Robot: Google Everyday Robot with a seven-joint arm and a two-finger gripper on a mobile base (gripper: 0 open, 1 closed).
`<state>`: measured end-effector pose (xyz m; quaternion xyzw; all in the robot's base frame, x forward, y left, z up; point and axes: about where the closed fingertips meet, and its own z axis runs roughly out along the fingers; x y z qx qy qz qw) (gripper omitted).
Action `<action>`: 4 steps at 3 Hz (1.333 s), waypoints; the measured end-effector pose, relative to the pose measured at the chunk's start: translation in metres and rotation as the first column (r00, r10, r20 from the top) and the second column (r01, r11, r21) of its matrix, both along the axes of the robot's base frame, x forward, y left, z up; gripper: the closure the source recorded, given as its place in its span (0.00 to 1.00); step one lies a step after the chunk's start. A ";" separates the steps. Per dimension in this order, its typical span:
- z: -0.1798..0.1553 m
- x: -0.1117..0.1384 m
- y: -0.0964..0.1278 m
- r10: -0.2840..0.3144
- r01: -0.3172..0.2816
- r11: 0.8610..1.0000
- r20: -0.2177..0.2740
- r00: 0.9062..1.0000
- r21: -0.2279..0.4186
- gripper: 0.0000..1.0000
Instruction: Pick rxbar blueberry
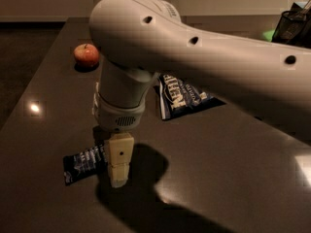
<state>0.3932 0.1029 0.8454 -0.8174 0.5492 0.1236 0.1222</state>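
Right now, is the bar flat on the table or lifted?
Flat: the bar lies on the table, its right end hidden behind the gripper.

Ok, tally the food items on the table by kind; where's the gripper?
Fruit: 1 (apple)
Wrapped snacks: 2 (rxbar, chip bag)
Total: 3
The gripper hangs low at the rxbar's right end.

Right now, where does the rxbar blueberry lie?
In the camera view, the rxbar blueberry lies at the near left of the table, its right end hidden behind the gripper.
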 end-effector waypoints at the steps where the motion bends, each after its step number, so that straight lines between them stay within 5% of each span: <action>1: -0.008 0.002 0.007 0.006 -0.006 1.000 -0.003 1.000 -0.008 0.00; 2: -0.014 0.002 0.010 0.008 -0.008 1.000 -0.008 1.000 -0.016 0.09; 4: -0.015 0.000 0.006 -0.002 0.001 1.000 -0.014 1.000 -0.022 0.56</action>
